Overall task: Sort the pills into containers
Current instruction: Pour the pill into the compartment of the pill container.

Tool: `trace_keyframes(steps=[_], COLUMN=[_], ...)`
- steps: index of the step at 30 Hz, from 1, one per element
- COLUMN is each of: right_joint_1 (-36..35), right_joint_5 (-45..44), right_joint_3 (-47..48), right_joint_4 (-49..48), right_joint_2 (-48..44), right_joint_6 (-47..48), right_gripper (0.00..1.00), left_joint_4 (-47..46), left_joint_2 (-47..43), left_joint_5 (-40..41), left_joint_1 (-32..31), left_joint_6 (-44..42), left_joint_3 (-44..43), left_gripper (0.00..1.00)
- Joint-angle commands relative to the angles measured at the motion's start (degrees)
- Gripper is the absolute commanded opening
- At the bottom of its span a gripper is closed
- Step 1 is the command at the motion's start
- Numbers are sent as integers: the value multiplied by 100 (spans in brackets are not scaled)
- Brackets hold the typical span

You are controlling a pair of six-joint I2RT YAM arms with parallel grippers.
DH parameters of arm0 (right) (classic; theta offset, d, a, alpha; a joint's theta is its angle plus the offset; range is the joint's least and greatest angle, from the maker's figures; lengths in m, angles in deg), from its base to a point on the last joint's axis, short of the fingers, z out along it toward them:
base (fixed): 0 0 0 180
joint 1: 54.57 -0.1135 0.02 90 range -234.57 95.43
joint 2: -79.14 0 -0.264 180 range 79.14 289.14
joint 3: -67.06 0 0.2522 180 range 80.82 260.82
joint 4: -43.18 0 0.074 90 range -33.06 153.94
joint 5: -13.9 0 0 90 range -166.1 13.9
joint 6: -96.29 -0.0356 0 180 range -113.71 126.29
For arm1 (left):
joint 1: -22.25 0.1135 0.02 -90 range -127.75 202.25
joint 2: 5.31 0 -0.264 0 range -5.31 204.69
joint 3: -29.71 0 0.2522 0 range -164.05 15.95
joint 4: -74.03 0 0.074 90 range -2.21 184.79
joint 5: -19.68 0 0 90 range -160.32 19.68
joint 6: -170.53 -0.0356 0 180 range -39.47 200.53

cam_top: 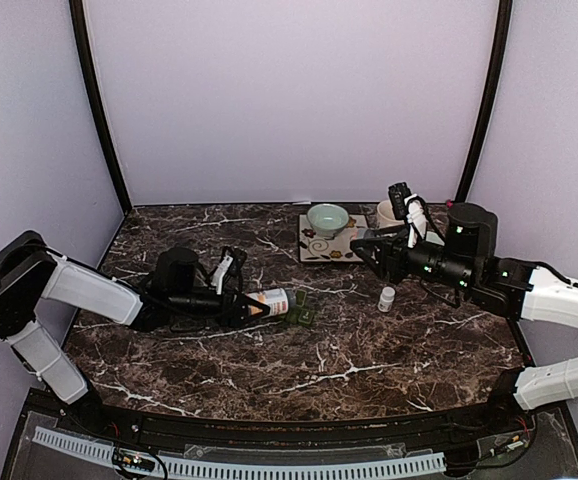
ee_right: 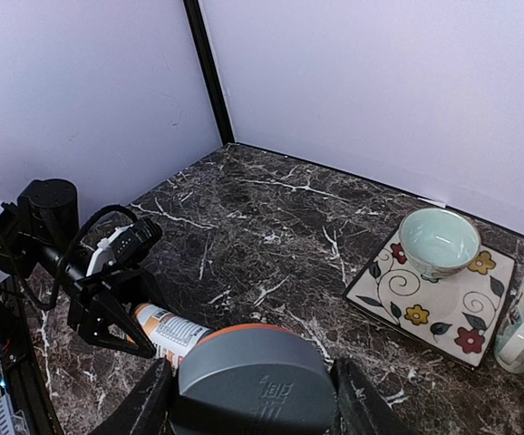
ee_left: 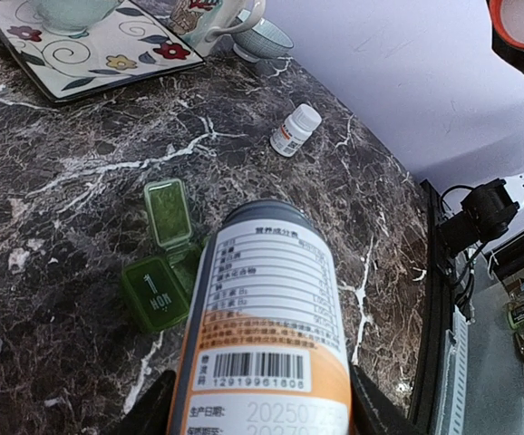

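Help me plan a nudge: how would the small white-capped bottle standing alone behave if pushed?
The small bottle stands upright, taller than wide, so it would likely tip; its round body would probably roll once down. Being small, it looks light and may skid.

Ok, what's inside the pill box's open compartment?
The pill box shows its raised lid; the bottle covers that compartment's inside. No pills visible.

A robot test booth in a lab, not a home; plain lilac walls (cam_top: 289, 100) close in a dark marble-patterned table (cam_top: 319, 370) on three sides, with black poles (cam_top: 99, 110) in the back corners; the left arm (cam_top: 89, 290) and right arm (cam_top: 559, 300) are mounted at its near edge beside a white cable track (cam_top: 239, 465); the flowered plate (cam_top: 321, 250), bowl (cam_top: 327, 217) and mug (cam_top: 387, 213) are the only homely things; cables and equipment (ee_left: 484, 213) crowd beyond the table's edge.
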Motion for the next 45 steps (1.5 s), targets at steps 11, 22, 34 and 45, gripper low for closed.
trace_keyframes(steps=[11, 22, 34, 45], right_joint_1=[23, 23, 26, 30], right_joint_5=[-69, -94, -110, -112], right_joint_3=[-71, -98, -99, -96], right_joint_4=[-277, -267, -271, -279], right_joint_2=[-110, -108, -71, -50], right_joint_6=[-21, -12, 3, 5], right_gripper=[6, 6, 6, 5], left_joint_4=[326, 574, 966, 1348], left_joint_2=[201, 326, 407, 416], left_joint_5=[232, 331, 469, 697], left_joint_1=[-66, -100, -170, -250], left_joint_6=[-278, -384, -564, -732], left_joint_3=[-310, -517, -749, -929], left_gripper=[0, 0, 0, 0])
